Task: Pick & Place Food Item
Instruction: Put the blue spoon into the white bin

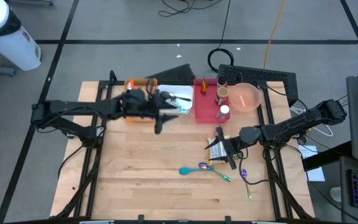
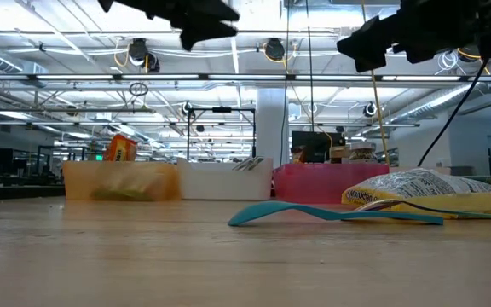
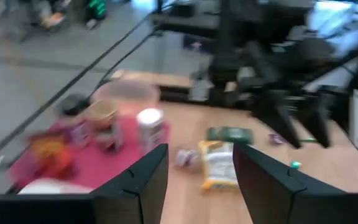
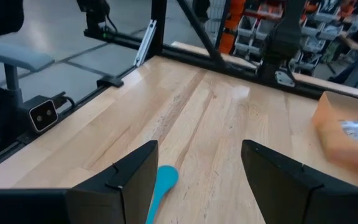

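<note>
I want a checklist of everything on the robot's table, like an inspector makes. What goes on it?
Surface: light wooden table, bare in front.
Job's things: yellow snack bag lying flat; orange bin, white bin and red bin along the back.
Clutter: blue plastic spoon; pink bowl.
Grippers: left gripper open, empty, over the white bin; right gripper open, empty, above the snack bag.
Cables: black coil on the floor.
Surroundings: workshop shelving; white bin on the floor.
</note>
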Controlling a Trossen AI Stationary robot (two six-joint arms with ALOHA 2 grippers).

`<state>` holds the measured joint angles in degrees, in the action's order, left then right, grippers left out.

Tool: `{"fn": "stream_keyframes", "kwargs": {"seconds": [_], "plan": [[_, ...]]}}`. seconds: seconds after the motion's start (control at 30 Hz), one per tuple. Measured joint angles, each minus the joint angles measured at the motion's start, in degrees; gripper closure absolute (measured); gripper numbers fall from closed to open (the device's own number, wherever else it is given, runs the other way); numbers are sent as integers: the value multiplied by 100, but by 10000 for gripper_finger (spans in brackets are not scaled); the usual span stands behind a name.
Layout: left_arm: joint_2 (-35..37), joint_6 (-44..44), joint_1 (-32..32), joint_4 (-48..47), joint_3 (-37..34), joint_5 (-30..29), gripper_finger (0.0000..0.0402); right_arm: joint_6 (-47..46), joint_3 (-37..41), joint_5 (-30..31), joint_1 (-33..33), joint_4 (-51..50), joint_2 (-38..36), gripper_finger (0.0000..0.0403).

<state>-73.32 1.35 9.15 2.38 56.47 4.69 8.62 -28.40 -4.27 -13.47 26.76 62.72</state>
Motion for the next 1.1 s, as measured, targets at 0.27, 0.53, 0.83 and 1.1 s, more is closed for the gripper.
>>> {"fn": "stream_keyframes", "kwargs": {"seconds": [0.27, 0.53, 0.83, 1.1], "plan": [[-903, -464, -1160, 1173, 0, -12, 215, -190, 594, 0, 0, 1457, 0, 179], [-1883, -381, -1790, 2166, -2, -9, 215, -343, 638, 2, 0, 1669, 0, 179], [-2360, -141, -1947, 2172, -2, -13, 215, -250, 638, 2, 0, 1629, 0, 179], [-2417, 68, -1948, 2184, -4, -11, 215, -191, 638, 0, 0, 1336, 0, 179]]}}
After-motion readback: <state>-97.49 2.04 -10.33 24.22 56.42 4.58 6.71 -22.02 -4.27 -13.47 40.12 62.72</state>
